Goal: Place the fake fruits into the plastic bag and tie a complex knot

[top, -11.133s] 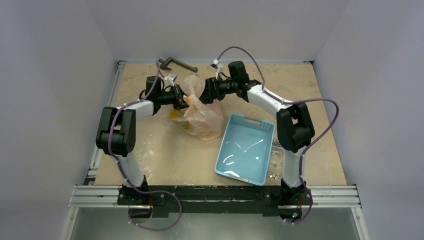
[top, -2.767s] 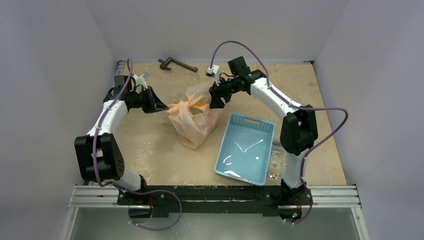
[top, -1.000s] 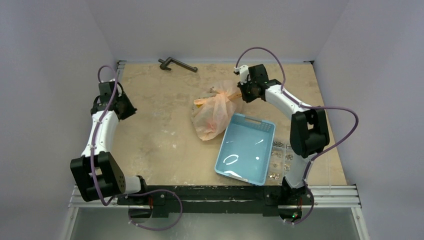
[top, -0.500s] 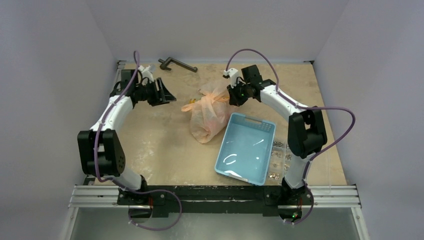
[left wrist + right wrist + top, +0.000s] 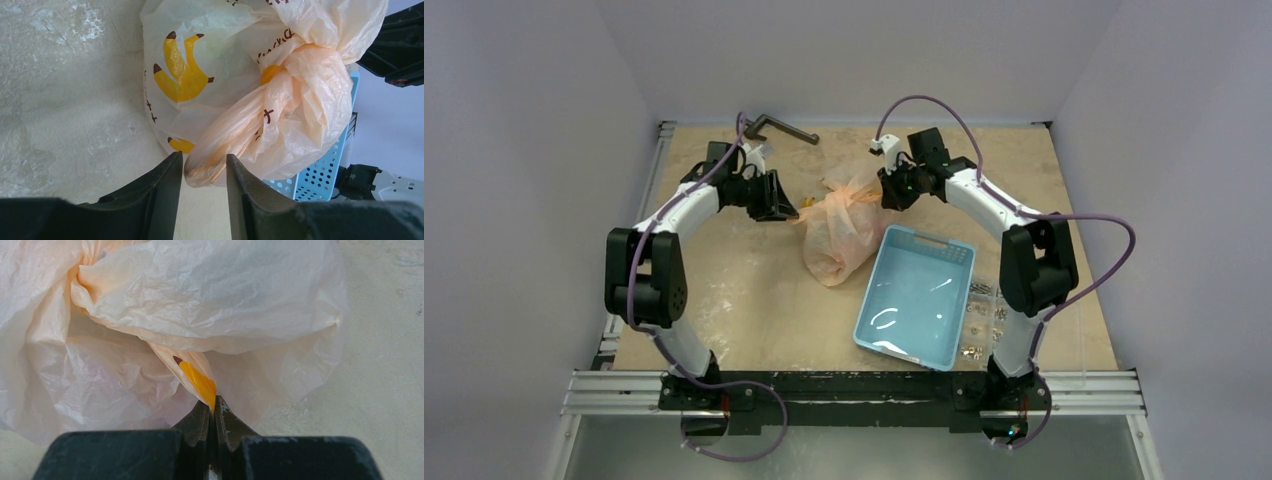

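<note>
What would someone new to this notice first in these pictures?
The pale-orange plastic bag, banana-printed and twisted at its top, sits centrally beside the light-blue basket. The right gripper pinches a fold of it, while its twisted end lies between the parted jaws of the left gripper.

The setting was a robotics lab test cell. A beige table (image 5: 754,300) stood boxed in by plain grey walls (image 5: 854,60) behind it and at both its sides. Along the table's near edge, a metal rail (image 5: 1104,392) carried the left arm (image 5: 646,275) and the right arm (image 5: 1034,265), both trailing exposed purple cables (image 5: 921,98).
</note>
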Controlling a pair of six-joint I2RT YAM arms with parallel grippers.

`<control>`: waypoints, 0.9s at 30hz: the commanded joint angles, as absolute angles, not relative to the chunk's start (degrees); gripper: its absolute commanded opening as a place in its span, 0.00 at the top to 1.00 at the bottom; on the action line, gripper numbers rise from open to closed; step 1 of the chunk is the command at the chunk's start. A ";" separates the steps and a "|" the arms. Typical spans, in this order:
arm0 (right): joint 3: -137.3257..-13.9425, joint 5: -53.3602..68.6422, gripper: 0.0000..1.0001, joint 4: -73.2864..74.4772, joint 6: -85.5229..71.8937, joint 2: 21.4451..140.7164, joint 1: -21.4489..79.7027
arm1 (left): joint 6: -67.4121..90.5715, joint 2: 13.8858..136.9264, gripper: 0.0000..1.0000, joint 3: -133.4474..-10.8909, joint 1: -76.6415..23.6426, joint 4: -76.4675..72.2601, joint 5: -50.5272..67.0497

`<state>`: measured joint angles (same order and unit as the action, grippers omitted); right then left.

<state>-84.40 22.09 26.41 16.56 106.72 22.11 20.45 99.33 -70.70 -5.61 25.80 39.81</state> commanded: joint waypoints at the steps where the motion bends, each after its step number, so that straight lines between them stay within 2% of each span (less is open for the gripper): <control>1: -87.39 23.76 1.00 26.44 17.27 106.89 22.31 | 18.19 99.98 0.67 -73.74 -6.32 25.62 37.83; 7: -88.36 23.75 1.00 26.50 17.03 108.06 22.27 | 17.98 102.90 0.82 -76.02 -7.32 24.06 33.29; 11: -89.19 23.40 1.00 26.50 17.44 108.67 22.27 | 20.00 103.62 0.88 -74.30 -7.45 19.50 36.84; 13: -89.63 23.33 1.00 26.67 17.41 108.93 22.28 | 20.38 103.98 0.85 -73.90 -7.91 18.46 38.32; 17: -90.03 23.49 1.00 26.81 17.08 109.16 22.37 | 19.48 103.84 0.65 -73.30 -9.70 18.09 39.27; 19: -90.08 23.53 1.00 26.76 17.04 109.16 22.42 | 18.85 104.03 0.60 -73.25 -10.51 18.61 38.76; 22: -89.79 23.38 1.00 26.77 16.83 109.00 22.59 | 17.94 105.57 0.59 -74.51 -11.21 22.08 36.84; 27: -89.56 22.87 1.00 26.53 16.92 108.42 22.59 | 13.88 107.15 0.69 -76.50 -11.64 29.81 28.93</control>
